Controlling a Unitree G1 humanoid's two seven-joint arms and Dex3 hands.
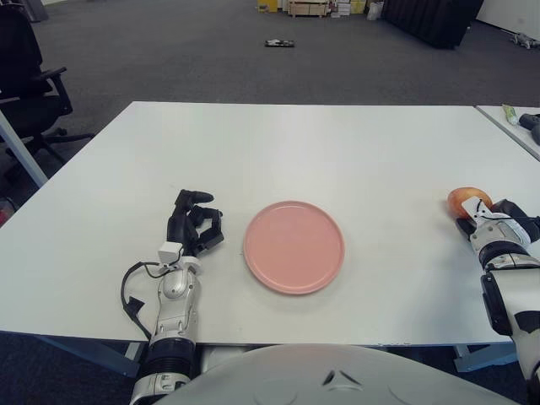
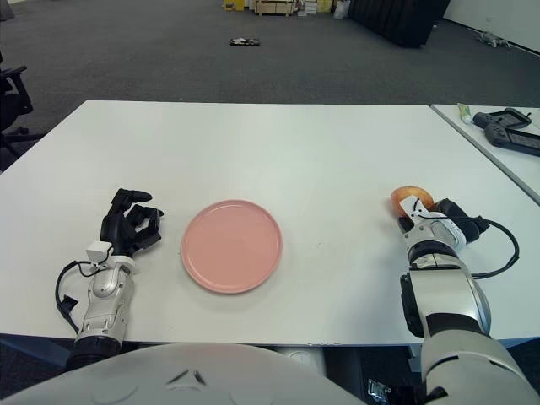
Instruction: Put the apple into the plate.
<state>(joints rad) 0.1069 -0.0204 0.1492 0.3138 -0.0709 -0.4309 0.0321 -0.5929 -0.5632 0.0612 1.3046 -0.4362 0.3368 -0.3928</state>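
A pink plate [image 1: 294, 246] lies on the white table [image 1: 304, 143], near its front edge at the middle. An orange-red apple [image 2: 412, 200] sits on the table far to the right of the plate. My right hand [image 2: 440, 223] is right in front of and against the apple on its near side and hides the apple's lower part. My left hand [image 1: 192, 224] shows just left of the plate, fingers loosely relaxed, holding nothing.
A second table at the far right carries a dark device [image 2: 506, 131] and a small tube [image 2: 466, 110]. An office chair [image 1: 25, 76] stands at the far left. Boxes and a small dark object [image 1: 279, 43] lie on the carpet beyond the table.
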